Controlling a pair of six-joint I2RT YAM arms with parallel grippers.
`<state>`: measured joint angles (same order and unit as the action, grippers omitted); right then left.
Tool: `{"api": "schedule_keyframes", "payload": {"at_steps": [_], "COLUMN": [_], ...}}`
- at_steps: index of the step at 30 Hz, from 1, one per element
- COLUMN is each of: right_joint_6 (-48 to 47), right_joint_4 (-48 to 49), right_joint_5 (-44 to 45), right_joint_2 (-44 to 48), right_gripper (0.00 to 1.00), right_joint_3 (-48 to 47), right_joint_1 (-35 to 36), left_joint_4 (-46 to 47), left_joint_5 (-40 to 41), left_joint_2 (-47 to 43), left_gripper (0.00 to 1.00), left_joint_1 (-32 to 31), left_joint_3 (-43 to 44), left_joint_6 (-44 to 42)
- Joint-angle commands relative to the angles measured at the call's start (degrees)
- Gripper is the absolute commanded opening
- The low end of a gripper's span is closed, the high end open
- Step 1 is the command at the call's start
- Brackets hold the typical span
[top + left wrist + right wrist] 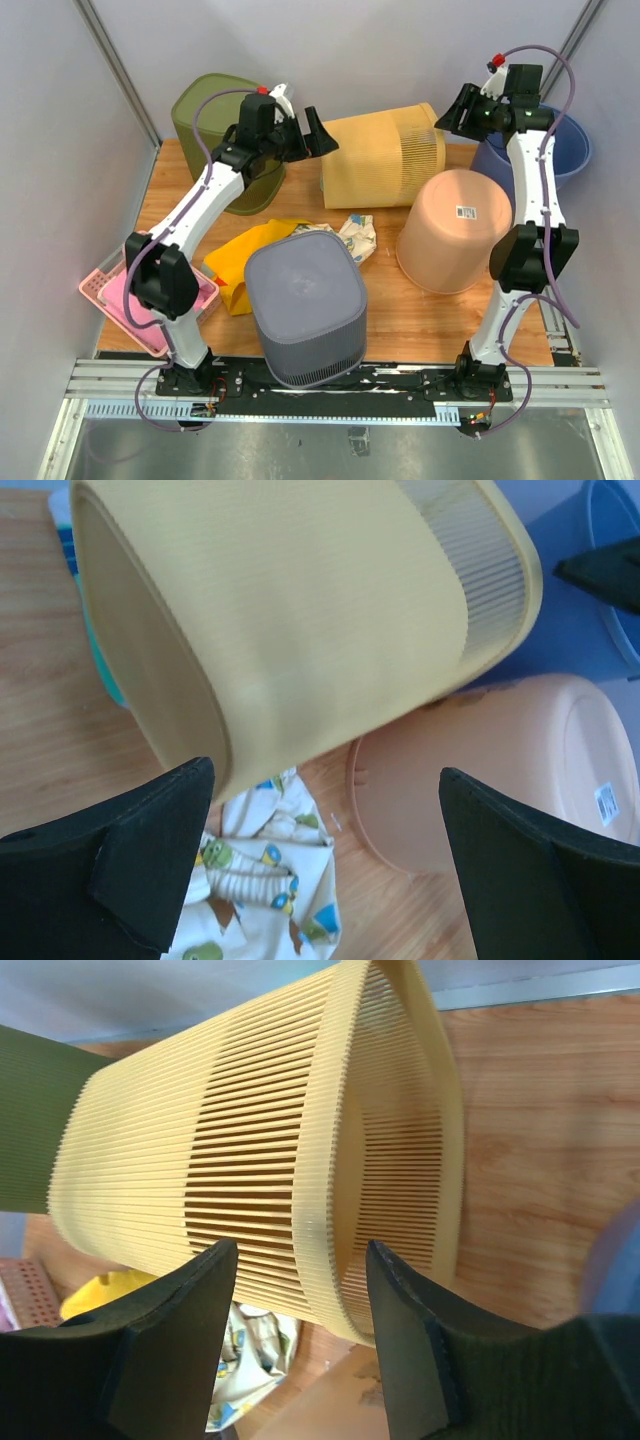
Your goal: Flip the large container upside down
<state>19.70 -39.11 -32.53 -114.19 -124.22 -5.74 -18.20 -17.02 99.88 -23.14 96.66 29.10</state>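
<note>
You are working mid-flip: the yellow basket (382, 155) is lying on its side at the back of the table (420, 320), base facing the left arm, mouth facing the right. Your left gripper (325, 770) is hanging spread wide near the base. Your right gripper (300, 1248) is also gaping, fingers seemingly straddling the rim (no pinch yet). Next you are needing a firm clamp there, then tipping the mouth downward.
</note>
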Motion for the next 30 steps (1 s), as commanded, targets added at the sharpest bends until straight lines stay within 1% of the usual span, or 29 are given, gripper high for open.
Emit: {"api": "schedule_keyframes", "payload": {"at_steps": [1, 6, 10, 14, 18, 21, 24, 28, 30], "right_joint_6": [-6.15, -7.55, -7.35, -6.62, -6.05, -5.71, -5.57, -5.62, -5.81], "right_joint_4": [-4.31, -5.1, -4.26, -3.03, -2.09, -1.5, -1.27, -1.26, -1.19], "right_joint_5": [6.0, 5.73, 3.69, 2.75, 2.73, 2.98, 2.83, 2.16, 2.22], "right_joint_2": [2.74, 1.67, 1.04, 1.03, 0.99, 1.04, 0.99, 0.99, 1.04], "right_gripper": [0.55, 0.5, 0.46, 0.42, 0.39, 0.39, 0.39, 0.41, 0.42], "right_joint_3": [-0.24, -0.58, 0.22, 2.14, 4.05, 5.38, 5.65, 5.51, 5.81], "right_joint_1": [0.29, 0.38, 0.4, 0.46, 0.55, 0.64, 0.73, 0.73, 0.73], "left_joint_4": [0.29, 0.0, 0.61, 2.75, 4.76, 6.14, 3.56, -1.4, -2.07], "left_joint_5": [2.08, 1.94, 0.56, -2.93, -8.9, -11.39, -9.14, 0.76, 3.04], "left_joint_2": [5.76, 9.61, 11.11, 12.24, 14.3, 15.03, 15.02, 13.19, 12.81], "left_gripper": [0.99, 0.99, 0.99, 0.99, 0.99, 0.99, 0.99, 0.99, 0.99], "left_joint_1": [-0.42, -0.33, -0.33, -0.33, -0.33, -0.38, -0.39, -0.36, -0.33], "left_joint_3": [6.86, 10.12, 9.88, 9.26, 10.31, 11.08, 13.01, 12.91, 12.24], "left_joint_6": [1.91, 1.94, 3.27, 4.67, 6.98, 8.49, 7.44, 4.08, 3.81]}}
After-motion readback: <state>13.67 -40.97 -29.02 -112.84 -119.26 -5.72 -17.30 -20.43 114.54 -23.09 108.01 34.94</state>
